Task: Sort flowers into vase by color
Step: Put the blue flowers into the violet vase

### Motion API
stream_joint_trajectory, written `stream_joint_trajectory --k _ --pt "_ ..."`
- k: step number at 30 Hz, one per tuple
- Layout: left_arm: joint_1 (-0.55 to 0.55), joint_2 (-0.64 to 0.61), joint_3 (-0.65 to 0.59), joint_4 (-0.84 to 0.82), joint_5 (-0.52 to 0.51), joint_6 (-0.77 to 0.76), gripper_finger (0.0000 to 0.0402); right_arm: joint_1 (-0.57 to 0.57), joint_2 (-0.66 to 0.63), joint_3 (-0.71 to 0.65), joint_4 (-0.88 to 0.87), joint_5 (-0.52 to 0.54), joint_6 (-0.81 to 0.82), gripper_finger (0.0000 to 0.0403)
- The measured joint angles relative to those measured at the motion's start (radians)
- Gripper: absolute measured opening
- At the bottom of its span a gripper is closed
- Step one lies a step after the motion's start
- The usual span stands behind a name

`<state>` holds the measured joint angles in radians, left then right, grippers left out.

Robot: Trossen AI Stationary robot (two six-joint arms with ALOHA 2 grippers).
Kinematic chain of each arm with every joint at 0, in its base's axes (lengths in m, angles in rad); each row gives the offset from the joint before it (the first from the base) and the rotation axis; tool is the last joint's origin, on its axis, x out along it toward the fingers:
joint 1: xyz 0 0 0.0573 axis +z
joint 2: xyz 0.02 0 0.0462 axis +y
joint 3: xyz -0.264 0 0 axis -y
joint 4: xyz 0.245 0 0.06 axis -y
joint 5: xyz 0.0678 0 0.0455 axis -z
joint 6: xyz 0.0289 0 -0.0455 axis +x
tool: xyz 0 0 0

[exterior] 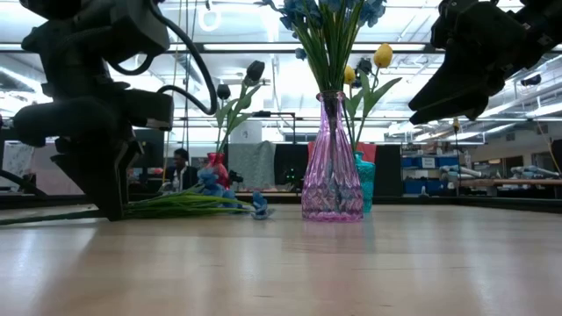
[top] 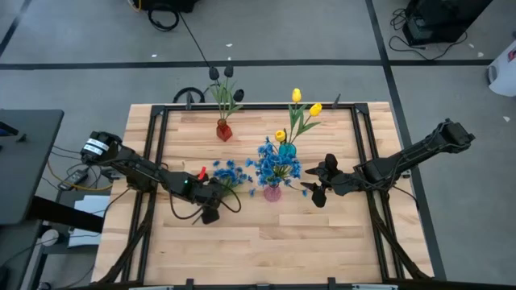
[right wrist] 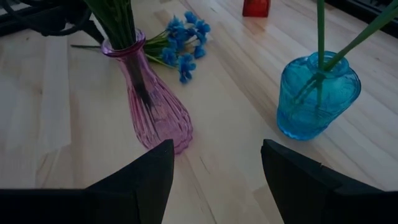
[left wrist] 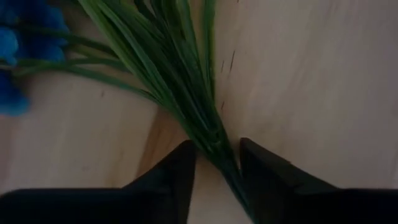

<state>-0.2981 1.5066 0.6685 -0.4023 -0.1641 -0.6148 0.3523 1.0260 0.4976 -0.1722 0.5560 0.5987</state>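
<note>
Only up close: left pincer (left wrist: pixel 214 163) fingers astride blue flowers' green stems (left wrist: pixel 163 59), not yet clamped; right pincer (right wrist: pixel 214 163) agape.

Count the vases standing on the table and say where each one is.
3. The red vase stands at the far left, the teal vase at the far middle, and the pink vase near the table's centre, just in front of the teal one.

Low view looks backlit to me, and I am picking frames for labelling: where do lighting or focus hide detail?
Low view: bright ceiling lights behind leave both arms as black shapes; the pink vase stays clear. Left wrist view: dim and soft; green stems between the left gripper fingers blur. Right wrist view: right gripper fingers dark, the blue vase sharp. High view: evenly lit.
</note>
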Motion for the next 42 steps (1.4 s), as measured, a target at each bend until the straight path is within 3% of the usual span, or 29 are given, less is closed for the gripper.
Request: stream_joint_trajectory --k 8,12,15,17,22,25,31,38,42 --pt "0.001 -0.017 -0.002 -0.012 -0.055 0.084 0.0015 0.001 0.0 0.0 0.007 -0.004 0.0 0.025" --pt "0.007 -0.062 -0.004 -0.031 -0.136 0.088 0.0025 0.001 0.0 0.0 0.007 -0.007 0.0 0.025" --pt "0.018 -0.114 0.033 -0.139 -0.15 0.096 0.0037 0.001 0.0 0.0 0.008 -0.007 0.0 0.025" --pt "0.024 -0.168 0.064 -0.197 -0.087 0.156 0.0038 0.001 0.0 0.0 0.008 -0.008 0.0 0.025" --pt "0.017 -0.275 0.104 -0.205 0.26 0.244 0.0027 0.001 0.0 0.0 0.018 -0.023 -0.004 0.025" --pt "0.002 -0.318 0.105 -0.157 0.387 0.281 0.0026 0.001 0.0 0.0 0.036 -0.023 -0.023 0.025" --pt "-0.027 -0.338 0.106 -0.01 0.419 0.327 0.0031 0.001 0.0 0.0 0.049 -0.034 -0.026 0.025" --pt "-0.05 -0.337 0.106 0.108 0.341 0.41 0.0032 0.001 0.0 0.0 0.09 -0.088 -0.05 0.025" --pt "-0.064 -0.337 0.106 0.191 0.394 0.428 0.0032 0.001 -0.003 0.0 0.137 -0.144 -0.071 0.025"
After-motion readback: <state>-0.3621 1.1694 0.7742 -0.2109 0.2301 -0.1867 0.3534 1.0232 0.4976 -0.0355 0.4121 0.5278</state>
